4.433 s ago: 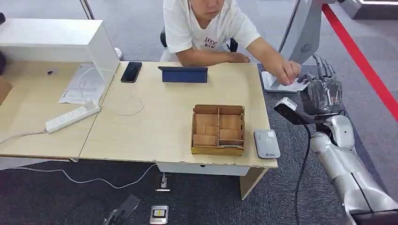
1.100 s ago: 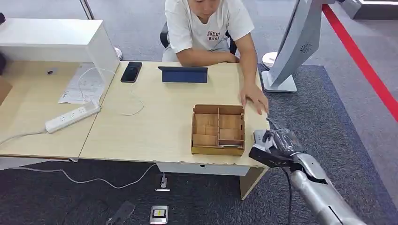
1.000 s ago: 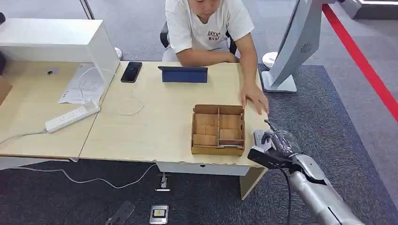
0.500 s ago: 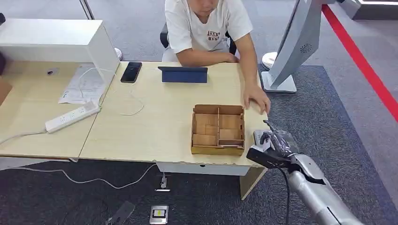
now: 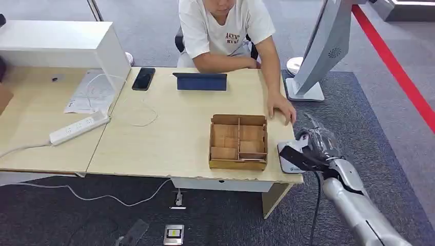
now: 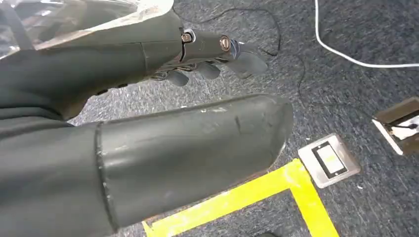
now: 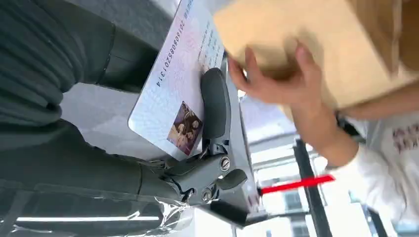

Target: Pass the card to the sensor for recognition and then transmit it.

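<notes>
The robot's right hand (image 5: 314, 145), silver-armed and wrapped in clear film, hovers at the front right corner of the pale wooden desk (image 5: 174, 128), just past the flat grey card sensor (image 5: 288, 156) that lies there. In the right wrist view its dark fingers (image 7: 215, 106) and thick thumb pinch a white plastic identity card with a small photo (image 7: 180, 94), held flat with the printed face clear of the grip, apparently so the reader can take it. A seated person in a white T-shirt (image 5: 225, 28) rests one hand (image 5: 281, 109) on the desk's right edge, near the sensor, seemingly placed to receive the card once read. A partitioned shallow wooden tray (image 5: 238, 142) sits just beside the sensor. The left hand (image 6: 148, 98) hangs over grey carpet (image 6: 346, 89), fingers loosely apart, holding nothing.
</notes>
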`<state>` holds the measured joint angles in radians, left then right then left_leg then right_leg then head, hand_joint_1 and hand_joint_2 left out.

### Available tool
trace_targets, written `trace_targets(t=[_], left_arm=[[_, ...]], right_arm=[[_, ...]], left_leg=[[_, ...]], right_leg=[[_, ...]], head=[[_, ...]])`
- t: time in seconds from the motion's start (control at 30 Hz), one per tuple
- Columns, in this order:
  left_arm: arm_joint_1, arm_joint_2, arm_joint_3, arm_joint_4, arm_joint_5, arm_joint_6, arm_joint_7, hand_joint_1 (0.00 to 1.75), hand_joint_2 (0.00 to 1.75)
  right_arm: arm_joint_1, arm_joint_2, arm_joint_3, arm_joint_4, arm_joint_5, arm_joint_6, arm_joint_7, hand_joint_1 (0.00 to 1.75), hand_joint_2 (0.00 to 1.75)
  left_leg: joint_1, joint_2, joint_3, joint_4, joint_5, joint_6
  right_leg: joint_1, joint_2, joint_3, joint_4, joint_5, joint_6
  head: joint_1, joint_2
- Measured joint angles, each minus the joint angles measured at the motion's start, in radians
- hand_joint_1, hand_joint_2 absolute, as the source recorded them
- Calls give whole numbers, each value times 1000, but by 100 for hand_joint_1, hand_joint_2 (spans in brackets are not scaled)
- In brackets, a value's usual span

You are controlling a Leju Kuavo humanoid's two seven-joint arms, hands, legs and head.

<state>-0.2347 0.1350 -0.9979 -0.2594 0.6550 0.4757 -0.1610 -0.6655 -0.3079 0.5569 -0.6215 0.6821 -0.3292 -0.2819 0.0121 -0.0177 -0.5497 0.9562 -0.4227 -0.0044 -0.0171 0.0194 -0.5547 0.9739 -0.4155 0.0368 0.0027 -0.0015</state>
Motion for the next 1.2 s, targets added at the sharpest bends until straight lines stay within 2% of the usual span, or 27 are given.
trace_targets(t=[0.2,0.4,0.63,0.83,1.0,1.03,1.07,1.1,1.2], left_arm=[[-18,0,-2,0,-27,-2,6,0,0],[-35,-2,-3,0,-51,-23,20,0,0],[-50,-2,-5,0,-74,-50,27,0,0],[-60,-2,-7,0,-94,-64,37,0,0],[-69,-2,-11,0,-117,-75,50,0,0],[-72,-2,-11,0,-123,-78,55,0,0],[-74,-2,-13,0,-129,-79,58,0,0],[-77,-2,-16,0,-130,-82,62,0,0],[-85,-1,-23,0,-139,-85,69,0,0]], right_arm=[[-88,-32,-42,-69,12,16,6,175,175],[-172,-27,-50,-87,64,63,-14,175,175],[-267,77,-35,8,146,100,-45,175,175],[-322,165,-8,90,188,140,-19,175,175],[-341,199,10,135,192,144,1,175,175],[-343,201,12,145,192,143,4,162,175],[-343,202,14,150,192,143,6,5,175],[-343,203,16,158,191,141,6,0,175],[-342,203,20,175,191,134,10,0,175]], left_leg=[[0,0,0,0,0,0],[0,0,-1,0,0,0],[1,0,-1,0,1,0],[1,0,-1,0,1,0],[1,0,-1,0,1,0],[1,-1,-1,0,1,0],[1,-1,-1,0,1,0],[1,-1,-1,0,1,0],[0,-1,-1,0,1,0]], right_leg=[[0,0,0,0,1,0],[0,1,0,1,1,0],[1,1,-1,1,1,0],[1,1,-1,1,1,0],[1,1,-1,1,1,0],[1,1,-1,1,1,0],[1,0,-1,1,1,0],[0,0,-1,1,1,0],[0,1,-1,1,1,0]], head=[[0,0],[0,0],[0,0],[0,0],[0,0],[0,0],[0,0],[0,0],[0,0]])
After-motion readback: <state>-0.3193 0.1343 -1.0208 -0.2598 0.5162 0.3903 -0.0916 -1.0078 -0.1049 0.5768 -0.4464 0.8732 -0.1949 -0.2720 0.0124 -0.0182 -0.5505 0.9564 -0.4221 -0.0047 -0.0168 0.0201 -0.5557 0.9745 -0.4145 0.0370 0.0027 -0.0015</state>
